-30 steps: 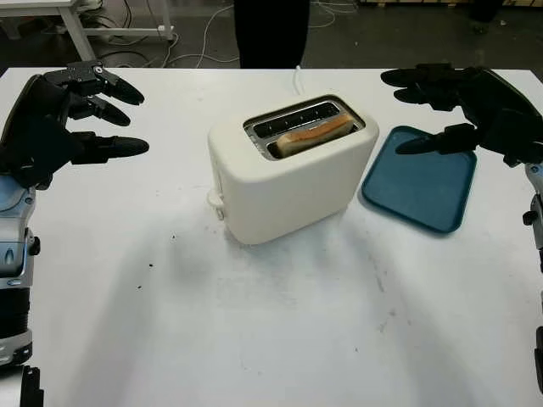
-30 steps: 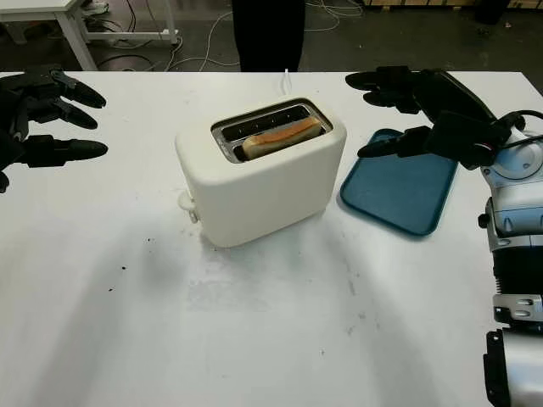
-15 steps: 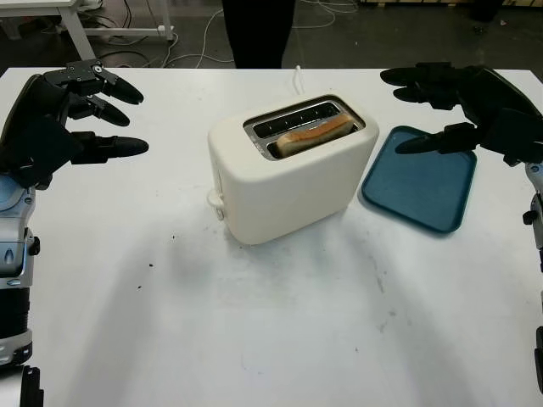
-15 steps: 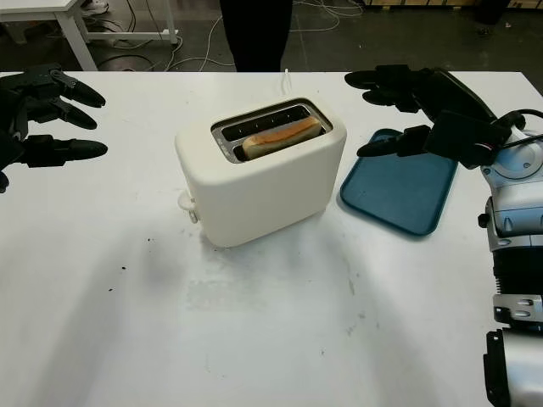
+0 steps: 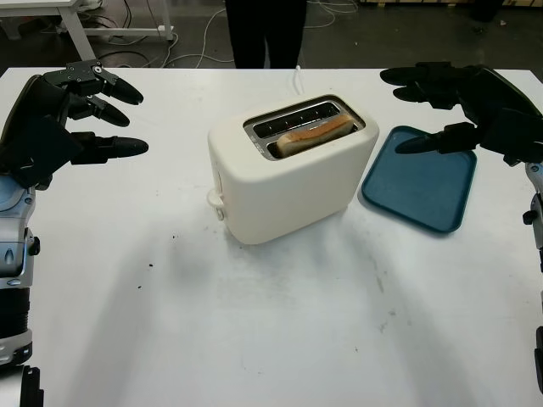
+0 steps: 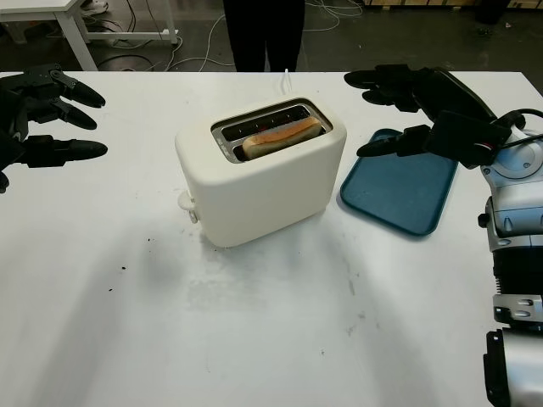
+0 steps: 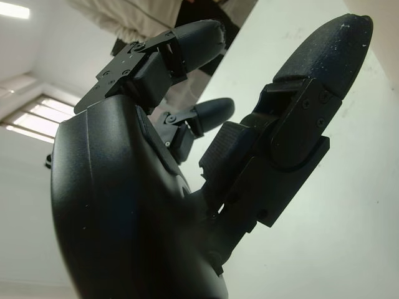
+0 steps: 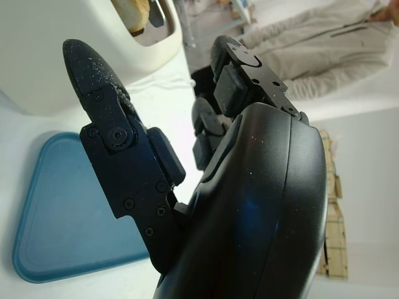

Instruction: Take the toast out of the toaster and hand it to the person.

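Observation:
A cream two-slot toaster (image 5: 288, 182) stands in the middle of the white table (image 5: 254, 339). One slice of toast (image 5: 312, 136) sticks up from its nearer slot. My left hand (image 5: 97, 114) hovers open at the far left, well away from the toaster. My right hand (image 5: 428, 110) hovers open over the far edge of a blue tray (image 5: 420, 191), to the right of the toaster. A person in dark trousers (image 5: 265, 32) stands behind the table's far edge. In the right wrist view the toaster (image 8: 81, 43) with the toast (image 8: 134, 12) and the tray (image 8: 68, 218) appear.
The blue tray lies flat just right of the toaster and holds nothing. A white cord (image 5: 298, 78) runs from the toaster over the far edge. A white table leg and cables (image 5: 127, 34) lie on the floor behind. Small dark crumbs (image 5: 148, 264) dot the near tabletop.
The person behind the table has shifted slightly sideways. Both hands and the toaster stay where they were.

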`<state>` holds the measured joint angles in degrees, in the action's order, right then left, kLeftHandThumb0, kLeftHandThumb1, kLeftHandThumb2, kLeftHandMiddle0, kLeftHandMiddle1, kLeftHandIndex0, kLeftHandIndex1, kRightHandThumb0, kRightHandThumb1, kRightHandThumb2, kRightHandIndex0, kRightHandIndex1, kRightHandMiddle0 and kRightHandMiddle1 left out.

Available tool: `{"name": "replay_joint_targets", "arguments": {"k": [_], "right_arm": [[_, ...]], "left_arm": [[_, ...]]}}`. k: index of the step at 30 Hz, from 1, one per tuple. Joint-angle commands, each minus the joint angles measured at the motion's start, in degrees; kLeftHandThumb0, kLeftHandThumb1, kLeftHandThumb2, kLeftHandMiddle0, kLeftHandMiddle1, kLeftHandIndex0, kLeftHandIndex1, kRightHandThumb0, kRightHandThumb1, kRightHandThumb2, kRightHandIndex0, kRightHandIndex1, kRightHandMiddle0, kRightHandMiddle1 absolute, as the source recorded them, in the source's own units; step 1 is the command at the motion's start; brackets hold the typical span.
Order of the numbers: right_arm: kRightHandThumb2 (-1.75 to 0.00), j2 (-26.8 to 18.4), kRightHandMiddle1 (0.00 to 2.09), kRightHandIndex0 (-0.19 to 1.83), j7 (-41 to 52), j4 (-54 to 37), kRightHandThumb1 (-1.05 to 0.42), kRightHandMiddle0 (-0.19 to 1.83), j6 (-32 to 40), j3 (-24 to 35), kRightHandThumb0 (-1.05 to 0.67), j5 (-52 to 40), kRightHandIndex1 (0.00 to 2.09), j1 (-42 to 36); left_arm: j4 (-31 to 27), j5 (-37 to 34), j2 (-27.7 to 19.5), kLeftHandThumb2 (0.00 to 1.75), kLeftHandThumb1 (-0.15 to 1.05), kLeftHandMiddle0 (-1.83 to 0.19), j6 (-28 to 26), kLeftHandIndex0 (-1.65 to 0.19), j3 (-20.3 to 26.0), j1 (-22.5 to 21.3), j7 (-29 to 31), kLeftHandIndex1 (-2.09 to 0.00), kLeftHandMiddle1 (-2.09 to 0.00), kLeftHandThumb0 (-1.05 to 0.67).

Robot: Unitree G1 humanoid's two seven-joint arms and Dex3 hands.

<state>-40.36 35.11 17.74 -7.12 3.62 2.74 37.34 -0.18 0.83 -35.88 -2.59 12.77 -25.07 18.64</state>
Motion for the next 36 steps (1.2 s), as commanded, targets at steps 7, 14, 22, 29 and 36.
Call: {"name": "replay_joint_targets", "arguments": {"k": [7, 14, 22, 29, 36], "right_arm": [[0.0, -0.2, 0.0, 0.38, -0.1, 0.2, -0.74, 0.43, -1.2, 0.1, -0.71, -0.3, 0.16, -0.2], [0.0, -0.2, 0.01, 0.38, -0.5, -0.6, -0.74, 0.43, -0.5, 0.0, -0.69, 0.2, 0.16, -0.3], [0.0, -0.5, 0.0, 0.38, -0.6, -1.4, -0.74, 0.43, 0.1, 0.0, -0.7, 0.6, 0.17, -0.5], [0.0, -0.2, 0.0, 0.37, 0.0, -0.7, -0.73, 0.43, -0.3, 0.3, -0.66, -0.4, 0.17, -0.3], [0.0, -0.3, 0.0, 0.35, 0.2, -1.1, -0.74, 0.41, 0.7, 0.3, -0.66, -0.5, 0.16, -0.2]], "left_arm": [[-0.3, 0.3, -0.3, 0.0, 0.63, -0.56, 0.1, -0.57, 0.1, -0.4, -0.4, -1.01, -1.12, -1.05], [-0.2, -0.1, 0.0, 0.0, 0.63, -0.57, 0.0, -0.57, 0.3, -0.4, -0.5, -1.01, -1.12, -1.05], [-1.0, -0.1, -0.1, 0.0, 0.63, -0.56, -1.1, -0.57, 0.1, -0.5, -0.4, -1.01, -1.12, -1.05], [-0.7, 0.0, -0.1, 0.0, 0.62, -0.55, -0.7, -0.57, 0.1, -0.5, -0.3, -1.01, -1.12, -1.05], [-0.3, -0.2, -0.1, 0.0, 0.62, -0.55, -0.1, -0.56, 0.1, -0.6, -0.2, -1.01, -1.12, -1.05]]}}
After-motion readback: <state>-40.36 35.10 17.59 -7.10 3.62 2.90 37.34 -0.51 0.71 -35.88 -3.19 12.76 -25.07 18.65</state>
